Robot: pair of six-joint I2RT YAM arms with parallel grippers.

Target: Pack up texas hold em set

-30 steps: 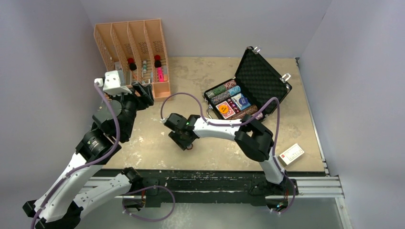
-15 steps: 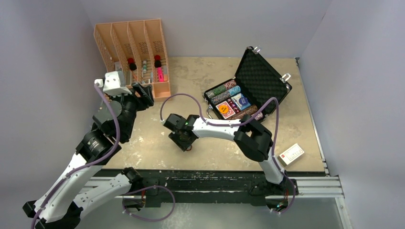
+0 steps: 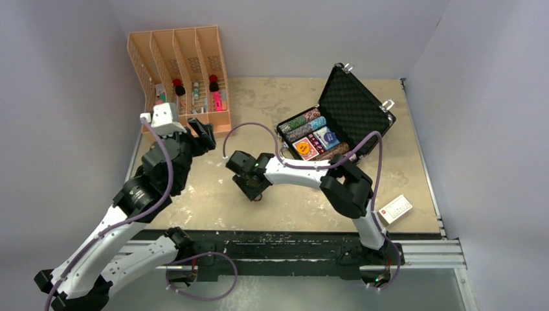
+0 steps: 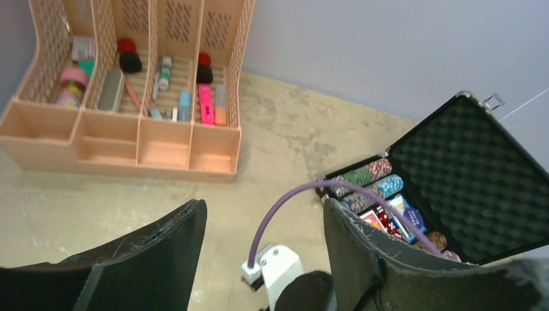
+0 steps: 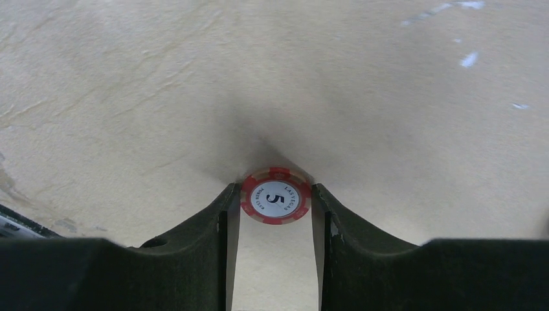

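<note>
The small black briefcase (image 3: 353,107) lies open at the back right, with rows of coloured chips (image 3: 303,123) and card decks in its foam. It also shows in the left wrist view (image 4: 463,162). My right gripper (image 3: 257,192) is shut on a loose red chip marked 5 (image 5: 275,196), pinched edge to edge between both fingertips just over the table, left of the case. My left gripper (image 3: 206,135) is open and empty, hovering in front of the orange rack (image 3: 178,65). In its own view its jaws (image 4: 262,223) stand wide apart above the right wrist.
The orange four-slot rack (image 4: 129,78) with bottles and markers stands at the back left. A small white card box (image 3: 395,208) lies near the front right edge. A purple cable (image 3: 246,129) arcs from the right wrist toward the case. Grey walls close in three sides.
My left arm has come down a little, still in front of the rack. My right gripper has closed on the red chip.
</note>
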